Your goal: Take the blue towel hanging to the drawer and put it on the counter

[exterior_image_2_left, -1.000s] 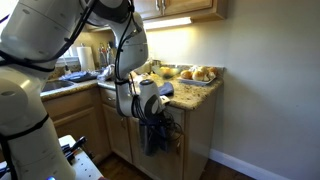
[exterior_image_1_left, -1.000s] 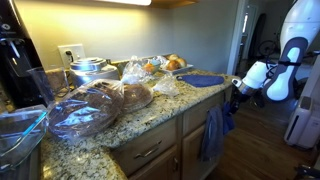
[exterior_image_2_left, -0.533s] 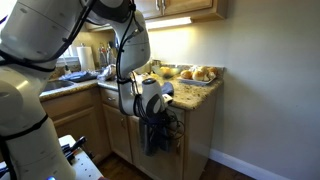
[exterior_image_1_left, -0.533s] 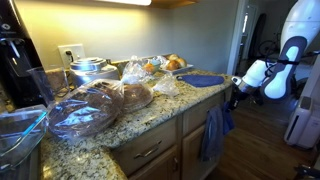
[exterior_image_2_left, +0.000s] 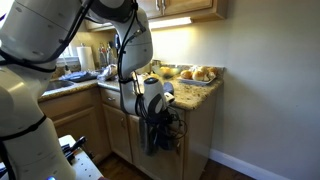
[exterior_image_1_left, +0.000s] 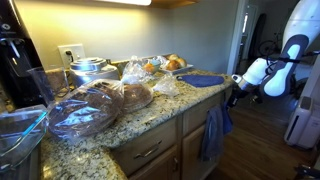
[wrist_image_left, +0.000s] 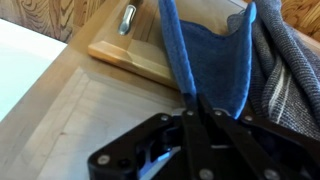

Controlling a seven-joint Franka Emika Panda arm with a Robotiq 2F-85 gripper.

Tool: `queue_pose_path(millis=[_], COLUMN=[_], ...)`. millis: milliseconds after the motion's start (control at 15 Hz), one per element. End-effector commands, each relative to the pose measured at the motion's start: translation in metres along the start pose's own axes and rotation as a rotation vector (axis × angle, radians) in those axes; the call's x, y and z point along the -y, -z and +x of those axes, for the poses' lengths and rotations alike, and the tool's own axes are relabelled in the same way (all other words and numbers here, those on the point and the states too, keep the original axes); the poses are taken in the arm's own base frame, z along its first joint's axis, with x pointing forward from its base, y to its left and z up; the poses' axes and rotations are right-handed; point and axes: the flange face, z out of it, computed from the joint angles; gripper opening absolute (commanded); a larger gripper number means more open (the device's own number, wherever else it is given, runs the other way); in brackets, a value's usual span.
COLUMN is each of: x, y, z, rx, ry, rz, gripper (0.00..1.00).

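The blue towel [exterior_image_1_left: 213, 132] hangs limp from the drawer [exterior_image_1_left: 196, 118] under the counter [exterior_image_1_left: 150, 116] edge. In the wrist view its folds [wrist_image_left: 215, 60] run straight into my gripper [wrist_image_left: 197, 102], whose two black fingers are pressed together on the cloth just below the wooden drawer front [wrist_image_left: 125, 62]. In both exterior views the gripper [exterior_image_1_left: 233, 97] [exterior_image_2_left: 160, 112] sits against the top of the hanging towel [exterior_image_2_left: 155, 137], at the cabinet's end.
A bright blue oval mat [exterior_image_1_left: 203, 80] lies on the counter above the towel. Bagged bread [exterior_image_1_left: 95, 105], a metal pot [exterior_image_1_left: 88, 68] and fruit crowd the granite. A grey striped cloth [wrist_image_left: 285, 70] hangs beside the towel. A drawer handle [wrist_image_left: 127, 18] is close by.
The fingers have closed onto the blue towel. The arm has barely shifted and the towel still hangs from the drawer.
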Motion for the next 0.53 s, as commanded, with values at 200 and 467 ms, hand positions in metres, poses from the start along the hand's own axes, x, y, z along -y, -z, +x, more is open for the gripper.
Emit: queue_pose_path(millis=[200, 467], x=[0.012, 0.030], y=[0.015, 0.046], z=[-0.026, -0.018], rx=[0.029, 0.021], ry=[0.001, 0.008], rz=[0.013, 0.006], gripper=[0.09, 0.09])
